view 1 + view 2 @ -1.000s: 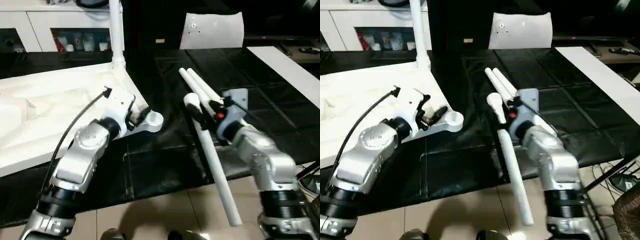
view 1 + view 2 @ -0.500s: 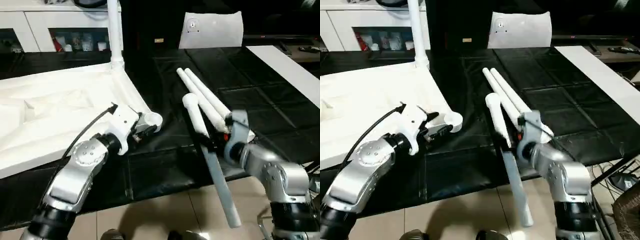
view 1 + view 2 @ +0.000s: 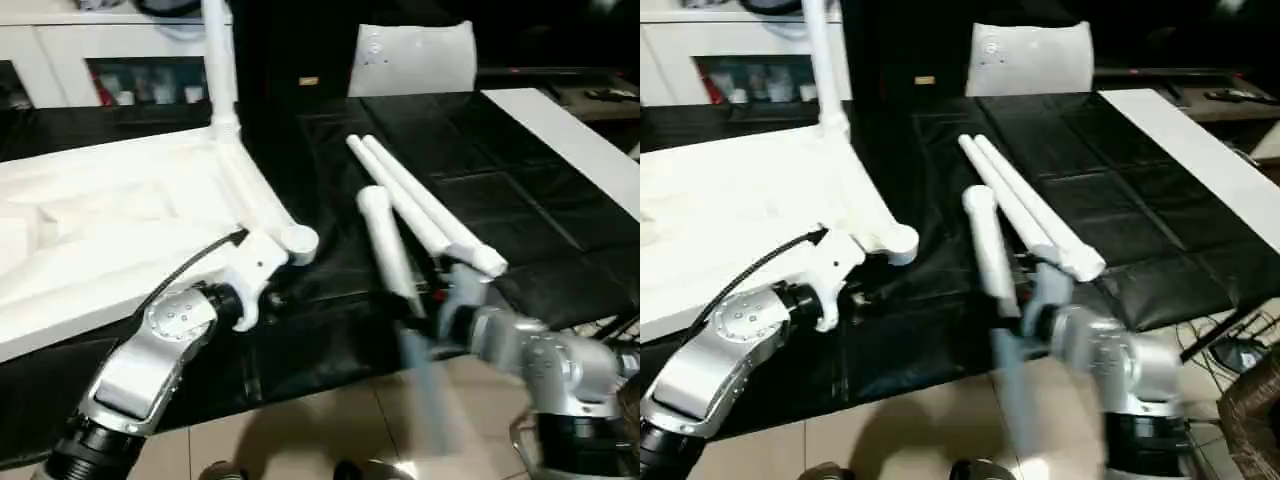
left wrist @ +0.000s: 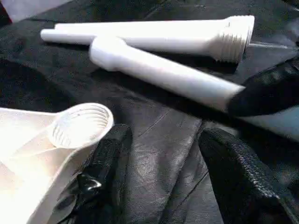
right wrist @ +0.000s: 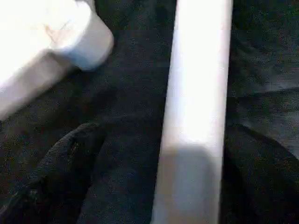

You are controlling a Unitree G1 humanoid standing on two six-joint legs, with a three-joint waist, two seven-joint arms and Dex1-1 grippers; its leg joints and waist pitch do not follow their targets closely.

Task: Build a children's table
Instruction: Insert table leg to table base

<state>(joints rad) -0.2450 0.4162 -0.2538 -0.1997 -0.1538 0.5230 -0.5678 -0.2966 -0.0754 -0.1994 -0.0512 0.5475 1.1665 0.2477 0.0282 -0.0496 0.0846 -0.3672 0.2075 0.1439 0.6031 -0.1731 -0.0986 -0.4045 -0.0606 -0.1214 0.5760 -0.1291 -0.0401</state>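
The children's table lies upside down as a white ribbed panel on the left of the black-covered tabletop, with one leg standing upright in its far corner and an empty round socket at its near corner. Two loose legs lie side by side to the right, a third leg just beside them. The left hand hangs just beside the empty socket with fingers apart around nothing, while the right hand has its fingers spread wide on either side of the third leg.
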